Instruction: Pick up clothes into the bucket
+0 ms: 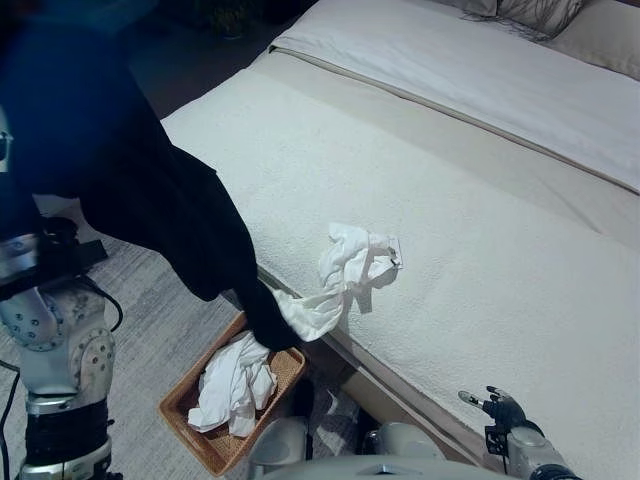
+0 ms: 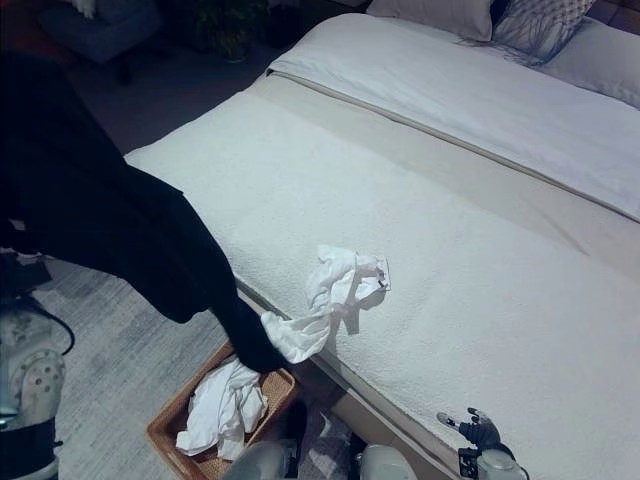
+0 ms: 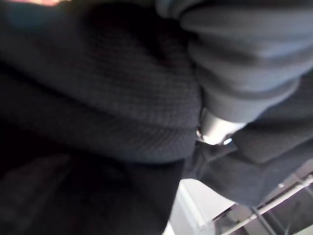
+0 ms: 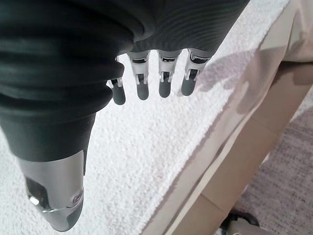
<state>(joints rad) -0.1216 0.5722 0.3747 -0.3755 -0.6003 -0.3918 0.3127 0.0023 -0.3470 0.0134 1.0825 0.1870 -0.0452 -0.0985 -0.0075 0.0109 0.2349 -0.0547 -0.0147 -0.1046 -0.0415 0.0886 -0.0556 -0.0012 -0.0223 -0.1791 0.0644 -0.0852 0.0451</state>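
one black garment (image 1: 150, 190) over the basket (image 1: 180, 400), apparently in the left hand (image 3: 220, 125); right hand (image 4: 146, 78) straight-fingered, empty.

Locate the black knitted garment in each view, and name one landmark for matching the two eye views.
Left eye view: the black knitted garment hangs at the left, its tip above the brown wicker basket.
Right eye view: again at the left.
Left wrist view: dark cloth close around the left hand.
Right wrist view: not in it.
Landmark: the crumpled white cloth on the bed.
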